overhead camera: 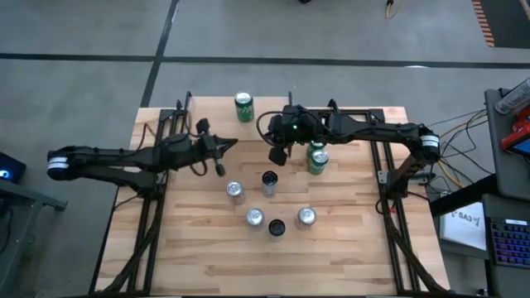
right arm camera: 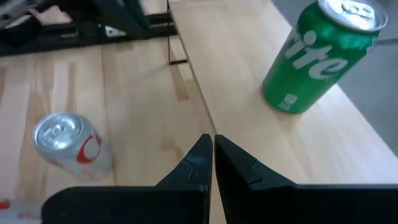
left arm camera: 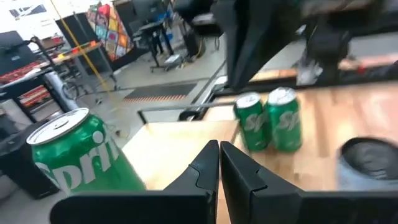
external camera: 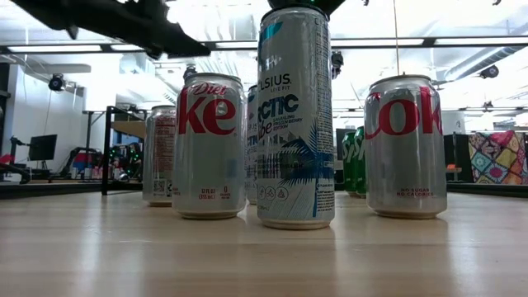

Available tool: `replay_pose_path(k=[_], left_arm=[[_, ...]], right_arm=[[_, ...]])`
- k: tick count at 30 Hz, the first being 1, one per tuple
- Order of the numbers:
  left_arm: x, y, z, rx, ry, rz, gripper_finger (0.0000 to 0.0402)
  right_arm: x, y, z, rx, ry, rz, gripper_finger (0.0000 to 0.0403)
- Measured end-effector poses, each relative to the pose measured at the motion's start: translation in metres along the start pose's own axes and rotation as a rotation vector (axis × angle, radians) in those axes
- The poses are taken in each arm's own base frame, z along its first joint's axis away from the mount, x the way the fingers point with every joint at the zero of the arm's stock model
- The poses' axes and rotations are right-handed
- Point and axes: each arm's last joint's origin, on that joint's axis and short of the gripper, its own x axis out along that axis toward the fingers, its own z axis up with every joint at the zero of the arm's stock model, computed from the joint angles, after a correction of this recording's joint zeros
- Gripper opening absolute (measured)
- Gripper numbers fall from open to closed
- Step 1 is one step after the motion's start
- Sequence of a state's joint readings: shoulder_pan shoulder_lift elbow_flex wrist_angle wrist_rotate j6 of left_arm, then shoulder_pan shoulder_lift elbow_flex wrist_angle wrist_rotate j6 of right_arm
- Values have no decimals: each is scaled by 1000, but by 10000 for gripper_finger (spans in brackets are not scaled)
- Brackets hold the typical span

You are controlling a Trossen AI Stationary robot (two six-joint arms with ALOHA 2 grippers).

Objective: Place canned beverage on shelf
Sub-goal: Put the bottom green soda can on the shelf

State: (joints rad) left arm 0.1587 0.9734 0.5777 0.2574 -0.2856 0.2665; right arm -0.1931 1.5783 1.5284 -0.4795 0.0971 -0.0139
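**One can up, more to pick**

Standing upright on the small raised light-wood shelf point(right arm camera: 236, 56) at the far side of the table: one green soda can point(overhead camera: 243, 107). Waiting down on the big wooden tabletop point(overhead camera: 190, 257): a pair of green soda cans point(overhead camera: 317, 157) close together on the right, and a bunch of silver cans nearer the front, one of them a silver and red cola can point(right arm camera: 68, 146).

Left gripper point(left arm camera: 219, 163): shut tight, holding nothing, hanging just on the near side of the shelf. Right gripper point(right arm camera: 212, 155): also shut tight and holding nothing, hanging just left of the green pair, close to the shelf's right end.

Looks like the in-between step: one can done, no can picked for the next trip.

Next, probably: move the left gripper to the green can on the shelf, while the right one stays about where it is.
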Motion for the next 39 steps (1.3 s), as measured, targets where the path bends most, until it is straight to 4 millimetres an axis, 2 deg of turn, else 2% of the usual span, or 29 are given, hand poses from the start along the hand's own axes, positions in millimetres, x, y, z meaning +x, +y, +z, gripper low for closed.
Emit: replay_pose_path(k=[5, 11, 18, 26, 39], left_arm=[[21, 19, -5, 17, 64, -51, 0], [43, 49, -19, -13, 140, 3, 0], [63, 64, -28, -39, 187, -12, 0], [75, 71, -30, -42, 197, 10, 0], [76, 85, -37, -69, 209, 72, 0]], right_arm=[[-3, 8, -5, -17, 47, 18, 9], [-3, 13, -7, -26, 60, 30, 9], [-3, 13, -7, -26, 61, 29, 9], [-3, 13, -7, -26, 61, 29, 9], [-3, 13, -7, -33, 60, 28, 9]])
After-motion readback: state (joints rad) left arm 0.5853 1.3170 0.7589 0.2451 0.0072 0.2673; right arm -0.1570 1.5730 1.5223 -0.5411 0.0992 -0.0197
